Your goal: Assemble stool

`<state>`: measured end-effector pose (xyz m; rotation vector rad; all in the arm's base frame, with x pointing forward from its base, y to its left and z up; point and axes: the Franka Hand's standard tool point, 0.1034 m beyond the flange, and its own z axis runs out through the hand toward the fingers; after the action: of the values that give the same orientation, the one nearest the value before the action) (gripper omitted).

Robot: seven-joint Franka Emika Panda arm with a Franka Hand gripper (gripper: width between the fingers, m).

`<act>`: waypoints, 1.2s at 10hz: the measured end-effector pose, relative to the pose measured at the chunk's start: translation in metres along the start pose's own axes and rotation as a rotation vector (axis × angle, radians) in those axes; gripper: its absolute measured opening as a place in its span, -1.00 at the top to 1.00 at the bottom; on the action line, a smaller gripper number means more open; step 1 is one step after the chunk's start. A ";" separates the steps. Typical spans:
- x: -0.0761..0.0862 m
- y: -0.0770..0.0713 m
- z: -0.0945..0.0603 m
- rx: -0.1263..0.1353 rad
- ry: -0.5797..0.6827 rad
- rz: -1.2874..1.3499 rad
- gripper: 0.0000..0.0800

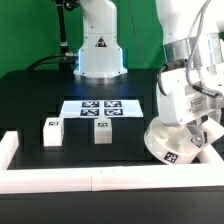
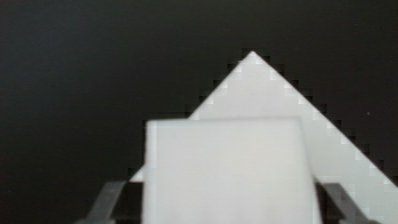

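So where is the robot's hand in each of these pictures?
Exterior view: the hand is at the exterior view's right, close to the seat disc.
Wrist view: the hand's grey fingers flank a white leg.
Shared landmark: the black table.

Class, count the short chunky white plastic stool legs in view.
3. First leg and second leg stand on the black table; third leg sits in the gripper, wrist view.

The marker board (image 1: pixel 98 107) lies on the black table (image 1: pixel 30 100); white border rails (image 1: pixel 60 178) edge it.
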<state>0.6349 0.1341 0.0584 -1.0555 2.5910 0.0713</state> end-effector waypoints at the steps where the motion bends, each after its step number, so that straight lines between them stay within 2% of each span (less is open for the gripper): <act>1: 0.000 0.000 0.000 0.000 0.000 -0.018 -0.01; 2: 0.000 0.000 0.000 0.000 0.000 -0.029 -0.36; 3: 0.000 0.000 0.000 0.000 0.000 -0.031 -0.36; 4: 0.000 0.000 0.000 0.000 0.000 -0.032 -0.58; 7: -0.001 -0.001 -0.002 0.000 -0.003 -0.063 -0.62; 10: -0.021 -0.014 -0.038 0.018 -0.055 -0.214 -0.62; 11: -0.027 -0.013 -0.046 0.008 -0.055 -0.294 -0.62; 12: -0.026 -0.014 -0.044 0.011 -0.053 -0.295 -0.62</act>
<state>0.6484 0.1337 0.1094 -1.3987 2.3587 0.0124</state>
